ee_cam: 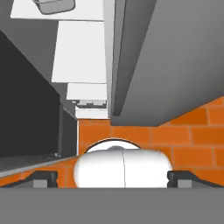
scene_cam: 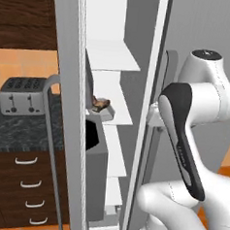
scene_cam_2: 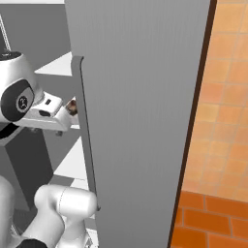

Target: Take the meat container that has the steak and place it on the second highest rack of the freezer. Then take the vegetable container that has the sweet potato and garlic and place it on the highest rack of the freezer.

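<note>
Freezer (scene_cam: 118, 112) stands open, its stacked white shelves exposed between the grey door (scene_cam_2: 140, 121) and the grey cabinet side. Long vertical handle (scene_cam_2: 86, 131) runs down the door's near edge in the right base view.

Meat container (scene_cam: 103, 110), a small grey tray, rests on the second highest rack (scene_cam: 115, 100), near the middle of that shelf's front edge. Steak (scene_cam: 101, 104) lies inside the tray as a small red-brown chunk. In the hand view the same tray (ee_cam: 56, 5) shows at the top edge, sitting on a white shelf panel. Highest rack (scene_cam: 111, 56) is above it.

Gripper (ee_cam: 113, 178) is released: its two dark fingertips (ee_cam: 43, 178) stand wide apart at the bottom corners of the hand view, with nothing between them. The hand looks down past the shelf edges toward the orange brick floor (ee_cam: 183, 131).

Toaster (scene_cam: 22, 96) sits on the dark speckled counter (scene_cam: 23, 132) left of the freezer, above wooden drawers (scene_cam: 26, 188).
</note>
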You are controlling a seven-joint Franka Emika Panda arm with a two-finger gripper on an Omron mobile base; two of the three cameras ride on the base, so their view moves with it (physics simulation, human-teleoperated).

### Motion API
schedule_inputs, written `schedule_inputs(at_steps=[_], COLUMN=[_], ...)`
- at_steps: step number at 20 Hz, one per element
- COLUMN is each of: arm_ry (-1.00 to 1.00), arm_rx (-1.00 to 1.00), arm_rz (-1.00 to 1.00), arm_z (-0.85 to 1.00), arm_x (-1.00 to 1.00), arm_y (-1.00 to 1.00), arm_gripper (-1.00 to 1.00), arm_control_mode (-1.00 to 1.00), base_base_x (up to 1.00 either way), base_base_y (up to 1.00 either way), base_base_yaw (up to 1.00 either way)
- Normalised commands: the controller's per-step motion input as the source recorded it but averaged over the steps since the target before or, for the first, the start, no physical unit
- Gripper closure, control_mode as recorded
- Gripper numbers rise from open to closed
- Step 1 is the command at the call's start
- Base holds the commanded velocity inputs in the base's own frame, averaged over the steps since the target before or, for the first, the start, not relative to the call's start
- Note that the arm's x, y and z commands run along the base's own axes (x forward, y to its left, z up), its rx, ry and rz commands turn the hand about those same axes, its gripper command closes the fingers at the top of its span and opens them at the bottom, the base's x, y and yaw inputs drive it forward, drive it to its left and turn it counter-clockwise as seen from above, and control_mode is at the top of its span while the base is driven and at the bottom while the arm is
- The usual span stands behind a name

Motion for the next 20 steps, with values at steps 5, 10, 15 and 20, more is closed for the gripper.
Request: schedule_inputs(at_steps=[5,10,15,20], arm_ry=[0.00,0.00,0.00,0.00], arm_rx=[0.00,0.00,0.00,0.00], arm_rz=[0.00,0.00,0.00,0.00], arm_z=[0.00,0.00,0.00,0.00], arm_x=[0.00,0.00,0.00,0.00], arm_y=[0.00,0.00,0.00,0.00], arm_gripper=[-1.00,-1.00,-1.00,-1.00], arm_control_mode=[1.00,1.00,1.00,1.00], base_base_x=[-0.81,-0.60,-0.38,-0.20], base_base_y=[-0.47,-0.29,0.00,0.20], base_base_yaw=[0.12,0.74,0.90,0.90])
